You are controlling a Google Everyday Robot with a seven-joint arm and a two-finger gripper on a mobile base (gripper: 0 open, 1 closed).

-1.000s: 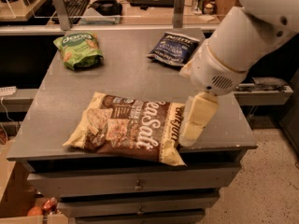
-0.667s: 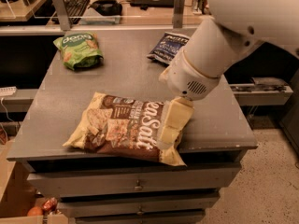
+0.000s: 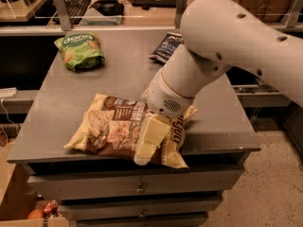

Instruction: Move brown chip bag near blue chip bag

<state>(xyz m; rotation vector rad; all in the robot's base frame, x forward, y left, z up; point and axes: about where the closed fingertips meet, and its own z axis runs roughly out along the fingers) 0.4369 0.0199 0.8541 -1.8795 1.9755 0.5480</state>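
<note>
The brown chip bag [image 3: 111, 129] lies flat near the front edge of the grey table [image 3: 57, 103], its lettering mostly covered by my arm. My gripper [image 3: 147, 143] hangs down over the right-middle of the bag, close to or touching its surface. The blue chip bag [image 3: 165, 46] lies at the back of the table, right of centre, and is partly hidden behind my white arm [image 3: 227, 37]. The two bags are well apart.
A small green chip bag [image 3: 80, 50] lies at the back left of the table. Drawers [image 3: 137, 188] run below the table's front edge. A desk with a keyboard [image 3: 75, 4] and other gear stands behind. Floor shows at the right.
My arm has swung left and lowered, bringing the gripper from the bag's right end to over its middle. It now hides more of the blue bag. The bags have not moved.
</note>
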